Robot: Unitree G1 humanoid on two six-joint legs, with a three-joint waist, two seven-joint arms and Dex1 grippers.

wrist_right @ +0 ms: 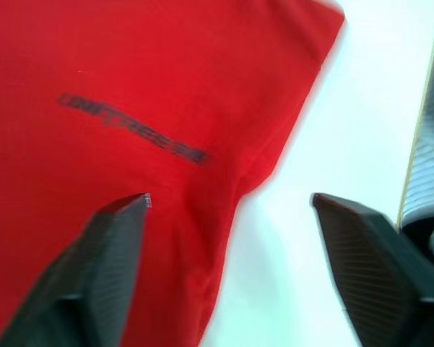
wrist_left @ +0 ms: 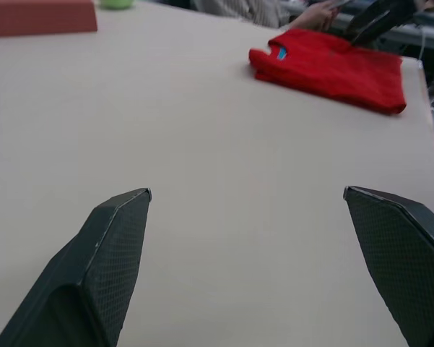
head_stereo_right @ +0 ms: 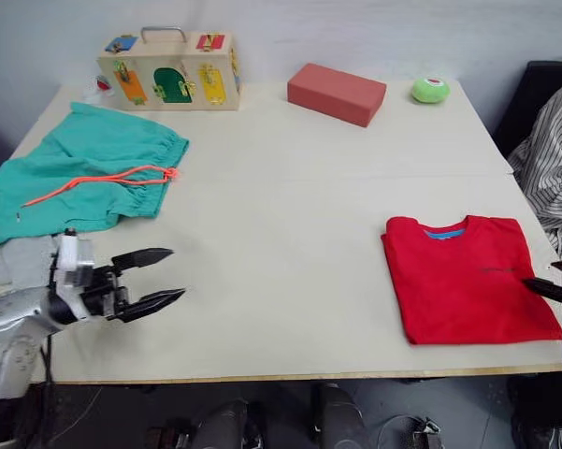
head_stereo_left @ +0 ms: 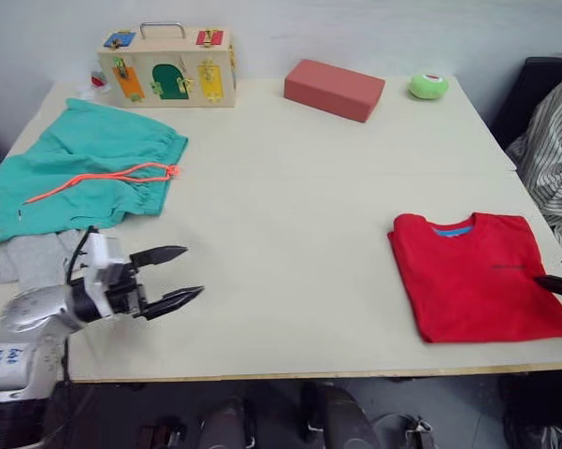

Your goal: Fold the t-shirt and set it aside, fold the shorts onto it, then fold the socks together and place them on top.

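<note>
Both grippers hang open and empty, the left gripper (head_stereo_left: 173, 277) just in front of those floppy teal-green cloth shorts (head_stereo_left: 89, 173), so I'd pinch the gathered waistband.

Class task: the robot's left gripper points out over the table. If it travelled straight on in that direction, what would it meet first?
Probably bare table first; the left gripper, open, aims toward the folded t-shirt far ahead, though depth is uncertain.

A folded bright red cloth t-shirt (head_stereo_right: 469, 279) lay near the pale desk's (head_stereo_right: 290, 206) right edge; teal-green cloth shorts (head_stereo_right: 84, 175) lay far left, above the left gripper (head_stereo_right: 164, 276), fingers spread.
</note>
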